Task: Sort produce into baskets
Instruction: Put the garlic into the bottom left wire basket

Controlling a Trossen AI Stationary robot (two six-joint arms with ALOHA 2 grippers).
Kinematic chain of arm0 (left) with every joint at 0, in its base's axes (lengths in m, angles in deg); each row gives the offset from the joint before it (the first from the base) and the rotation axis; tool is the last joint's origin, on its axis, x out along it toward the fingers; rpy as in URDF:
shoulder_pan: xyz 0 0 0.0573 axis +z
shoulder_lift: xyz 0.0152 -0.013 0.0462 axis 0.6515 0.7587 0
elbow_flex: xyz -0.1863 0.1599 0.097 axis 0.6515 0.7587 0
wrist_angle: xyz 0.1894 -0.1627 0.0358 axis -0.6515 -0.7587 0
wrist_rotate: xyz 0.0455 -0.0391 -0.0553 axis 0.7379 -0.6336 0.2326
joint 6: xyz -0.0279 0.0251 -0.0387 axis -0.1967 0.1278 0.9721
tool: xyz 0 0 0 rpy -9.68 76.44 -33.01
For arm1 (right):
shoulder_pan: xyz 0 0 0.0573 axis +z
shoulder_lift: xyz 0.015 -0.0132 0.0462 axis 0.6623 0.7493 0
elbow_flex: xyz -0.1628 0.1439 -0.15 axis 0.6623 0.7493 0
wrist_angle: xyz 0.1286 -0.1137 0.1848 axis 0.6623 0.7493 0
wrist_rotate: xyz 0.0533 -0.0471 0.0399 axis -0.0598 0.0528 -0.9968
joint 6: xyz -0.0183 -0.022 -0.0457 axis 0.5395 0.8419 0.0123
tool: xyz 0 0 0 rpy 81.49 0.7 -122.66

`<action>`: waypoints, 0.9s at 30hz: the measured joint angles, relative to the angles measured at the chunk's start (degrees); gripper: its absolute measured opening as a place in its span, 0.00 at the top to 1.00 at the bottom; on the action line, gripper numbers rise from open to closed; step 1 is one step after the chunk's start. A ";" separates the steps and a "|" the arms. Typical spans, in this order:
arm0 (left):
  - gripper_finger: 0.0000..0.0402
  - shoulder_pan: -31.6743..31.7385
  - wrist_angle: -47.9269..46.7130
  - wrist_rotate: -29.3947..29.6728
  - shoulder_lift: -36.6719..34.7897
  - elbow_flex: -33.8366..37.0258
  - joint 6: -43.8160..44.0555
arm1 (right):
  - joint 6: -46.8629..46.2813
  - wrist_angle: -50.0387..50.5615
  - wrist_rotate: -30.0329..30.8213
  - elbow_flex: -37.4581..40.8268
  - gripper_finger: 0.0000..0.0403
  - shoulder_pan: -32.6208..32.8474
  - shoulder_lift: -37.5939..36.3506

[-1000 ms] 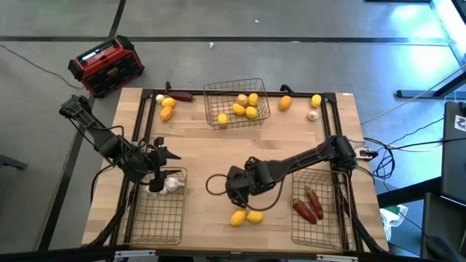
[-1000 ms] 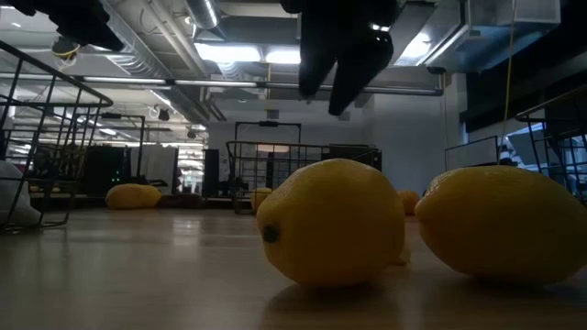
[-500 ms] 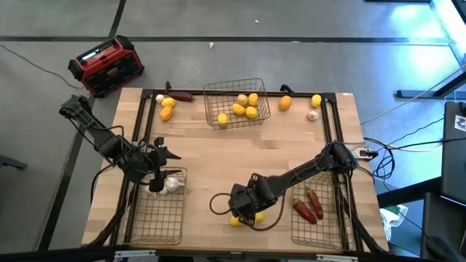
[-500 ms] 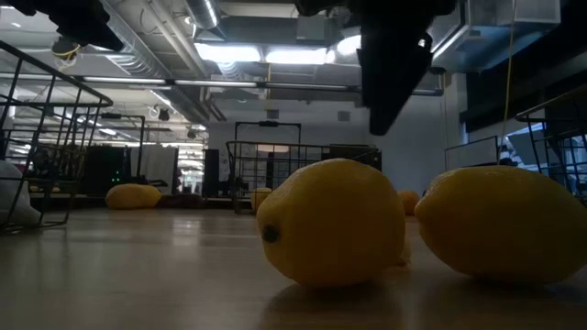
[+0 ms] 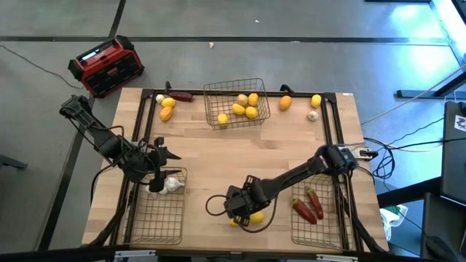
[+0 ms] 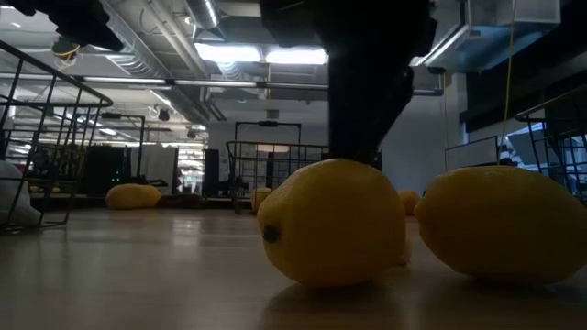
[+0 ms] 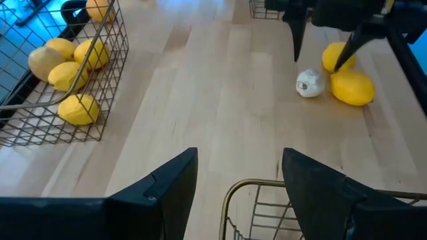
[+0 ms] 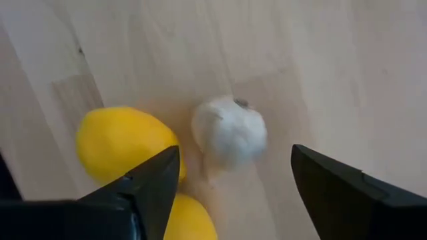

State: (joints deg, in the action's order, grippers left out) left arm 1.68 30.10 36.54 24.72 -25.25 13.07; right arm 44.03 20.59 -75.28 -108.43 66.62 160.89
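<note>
right gripper (image 8: 230, 183) open around garlic bulb (image 8: 230, 133) — beside 2 lemons (image 8: 123, 143)

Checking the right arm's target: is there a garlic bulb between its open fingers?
Yes, the right wrist view shows the white garlic bulb lying on the table between the right gripper's open fingers, beside a lemon.

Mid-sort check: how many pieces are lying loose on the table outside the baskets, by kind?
Yellow or orange fruits: 6
Garlic bulbs: 3
Red chilies: 1
Total: 10
</note>
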 joint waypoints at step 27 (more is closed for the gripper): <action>0.47 0.01 -0.08 -0.02 0.00 0.00 1.37 | -0.65 2.80 4.23 -0.03 0.34 1.46 5.69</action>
State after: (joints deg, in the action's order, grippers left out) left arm 1.69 30.03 36.52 24.72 -25.25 14.44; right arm 43.38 23.38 -71.05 -108.47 68.08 166.58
